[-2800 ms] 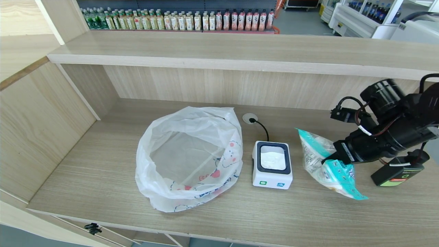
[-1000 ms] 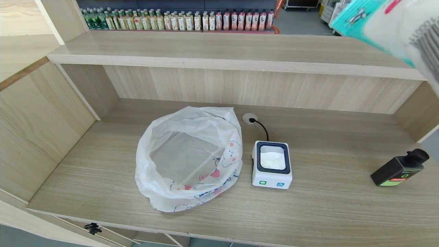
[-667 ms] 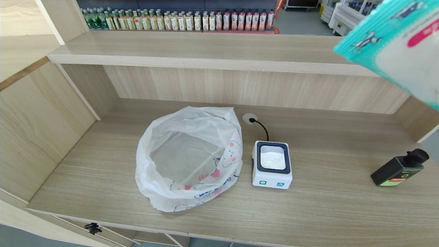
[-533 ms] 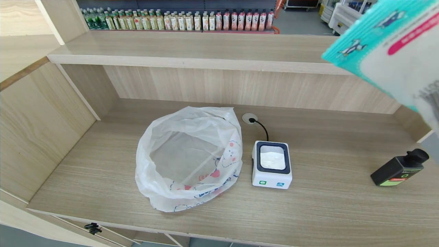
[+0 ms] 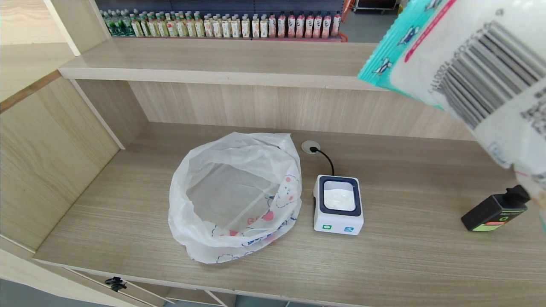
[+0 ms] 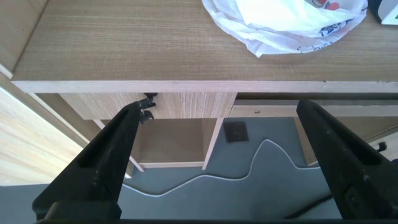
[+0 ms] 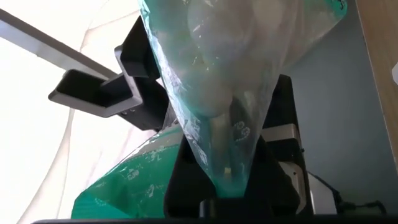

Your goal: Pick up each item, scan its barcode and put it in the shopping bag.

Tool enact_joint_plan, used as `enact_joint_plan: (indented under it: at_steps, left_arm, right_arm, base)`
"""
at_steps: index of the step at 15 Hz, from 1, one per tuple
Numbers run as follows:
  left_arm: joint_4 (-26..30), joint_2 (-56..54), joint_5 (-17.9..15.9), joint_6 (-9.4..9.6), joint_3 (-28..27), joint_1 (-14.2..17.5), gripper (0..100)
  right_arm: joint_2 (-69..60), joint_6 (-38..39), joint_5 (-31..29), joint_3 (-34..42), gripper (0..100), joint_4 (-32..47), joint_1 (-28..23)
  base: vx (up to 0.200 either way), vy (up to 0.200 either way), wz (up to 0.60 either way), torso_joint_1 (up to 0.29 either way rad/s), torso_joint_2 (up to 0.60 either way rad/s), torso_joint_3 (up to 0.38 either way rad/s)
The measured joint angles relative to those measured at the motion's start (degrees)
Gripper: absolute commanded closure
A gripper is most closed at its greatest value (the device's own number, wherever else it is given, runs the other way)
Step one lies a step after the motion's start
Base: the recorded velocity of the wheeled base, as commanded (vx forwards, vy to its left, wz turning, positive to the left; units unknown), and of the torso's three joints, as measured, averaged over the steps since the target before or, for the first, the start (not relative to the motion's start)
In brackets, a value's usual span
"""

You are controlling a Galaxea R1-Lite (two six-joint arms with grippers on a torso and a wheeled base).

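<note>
A teal-edged clear snack packet [image 5: 469, 64] hangs high at the right, close to the head camera, with its barcode side turned toward it. In the right wrist view my right gripper [image 7: 230, 180] is shut on the packet [image 7: 230, 74] at its lower end. The white shopping bag [image 5: 234, 196] stands open on the counter, left of centre. To its right sits the white barcode scanner [image 5: 339, 204] with its window facing up. My left gripper [image 6: 224, 162] is open and holds nothing, low in front of the counter's edge, near the shopping bag [image 6: 292, 22].
A black bottle [image 5: 495, 211] lies on the counter's far right. A raised shelf [image 5: 256, 59] runs along the back and a wooden side wall [image 5: 47, 162] closes the left. The scanner's cable [image 5: 326, 160] leads to a hole behind it. Bare counter [image 5: 405, 256] lies in front.
The packet left the counter in my right gripper and rose close to the head camera. Over the last second it shifted left and turned its barcode into view.
</note>
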Motion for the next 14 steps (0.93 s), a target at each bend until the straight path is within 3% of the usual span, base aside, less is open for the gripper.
enact_joint_plan:
  at_steps: [12,14]
  left_arm:
    - [0.02,0.00,0.00,0.00,0.00,0.00,0]
    - [0.00,0.00,0.00,0.00,0.00,0.00,0]
  right_arm:
    - [0.72,3.05,1.06,-1.10,100,0.34,-0.24]
    - [-0.41,5.34,1.30,-1.21,100,0.37,1.57]
  base:
    - [0.000,0.000,0.00,0.000,0.00,0.000]
    - [0.000,0.000,0.00,0.000,0.00,0.000]
